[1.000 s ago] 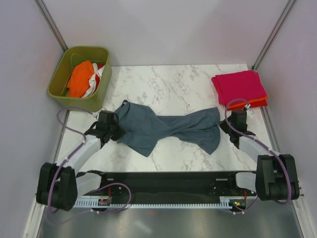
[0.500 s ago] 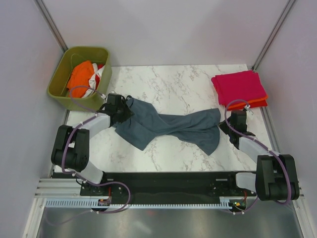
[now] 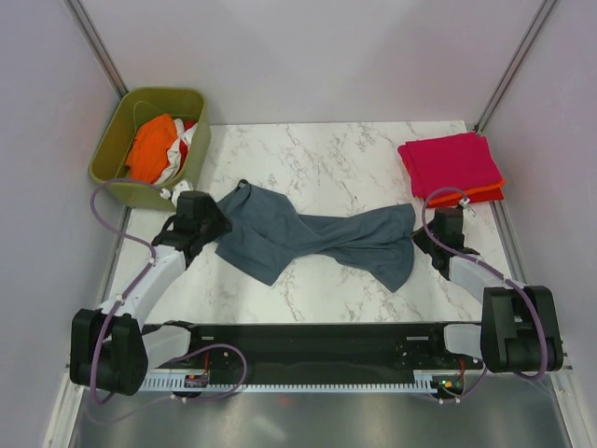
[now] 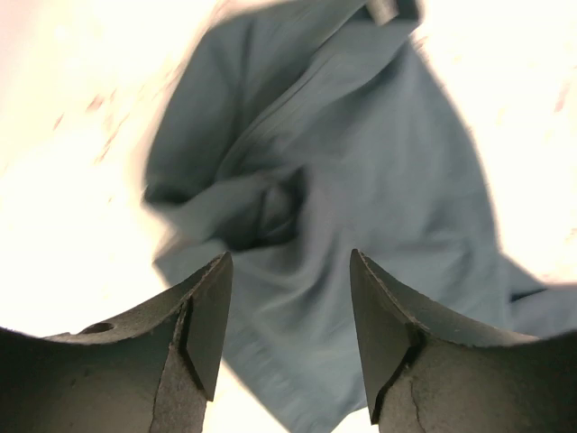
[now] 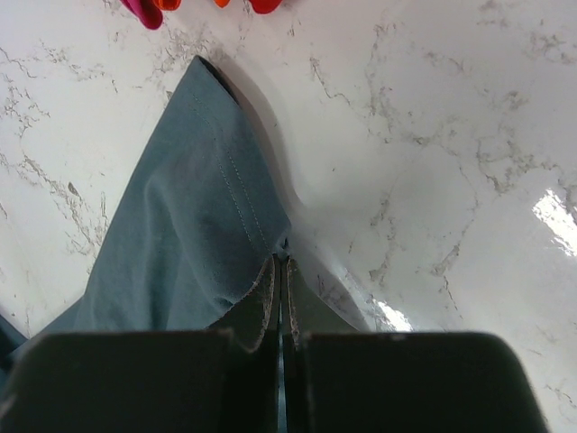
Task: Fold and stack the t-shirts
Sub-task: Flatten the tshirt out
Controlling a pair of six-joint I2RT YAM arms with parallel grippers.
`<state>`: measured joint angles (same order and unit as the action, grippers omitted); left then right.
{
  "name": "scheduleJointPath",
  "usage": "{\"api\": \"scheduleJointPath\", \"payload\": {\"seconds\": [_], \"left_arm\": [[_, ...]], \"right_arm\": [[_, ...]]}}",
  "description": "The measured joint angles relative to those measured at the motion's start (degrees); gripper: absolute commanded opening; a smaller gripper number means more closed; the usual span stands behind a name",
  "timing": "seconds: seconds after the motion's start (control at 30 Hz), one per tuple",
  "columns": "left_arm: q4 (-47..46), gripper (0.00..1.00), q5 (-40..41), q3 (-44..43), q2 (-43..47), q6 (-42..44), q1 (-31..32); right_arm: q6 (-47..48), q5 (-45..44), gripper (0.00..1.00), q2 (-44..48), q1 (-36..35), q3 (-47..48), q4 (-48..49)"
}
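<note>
Slate t-shirt: 1 spread out; stack holds 3, bin 3.

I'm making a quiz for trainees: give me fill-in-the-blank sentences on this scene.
The left tool hangs over the blue-grey t-shirt with its jaws ____.
The right tool is ____ on that shirt's edge.
The olive bin stands on the ____ arm's side.
Missing: open; shut; left.

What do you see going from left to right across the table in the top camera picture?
Olive-green plastic bin → slate blue-grey cloth t-shirt → folded magenta-pink cloth t-shirt.
</note>
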<state>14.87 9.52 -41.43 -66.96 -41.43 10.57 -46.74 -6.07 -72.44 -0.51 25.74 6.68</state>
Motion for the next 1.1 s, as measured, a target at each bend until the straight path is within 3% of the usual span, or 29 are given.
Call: {"api": "scheduleJointPath", "payload": {"seconds": [0.27,0.8,1.1], "left_arm": [[1.4,0.6,0.2,10.0,2.6,-0.5,-1.6],[-3.1,0.52,-1.7,8.8,-8.7,-0.5,-3.5],[-3.4,0.33,-0.7,5.4,-13.6,-0.7,-3.6]], "right_arm": [[0.1,0.6,0.0,0.4,0.0,-0.5,0.3],[0.0,0.0,0.0,7.0,0.0,-4.5,2.4],[0.0,-0.2,0.0,6.8,0.0,-4.5,2.4]]}}
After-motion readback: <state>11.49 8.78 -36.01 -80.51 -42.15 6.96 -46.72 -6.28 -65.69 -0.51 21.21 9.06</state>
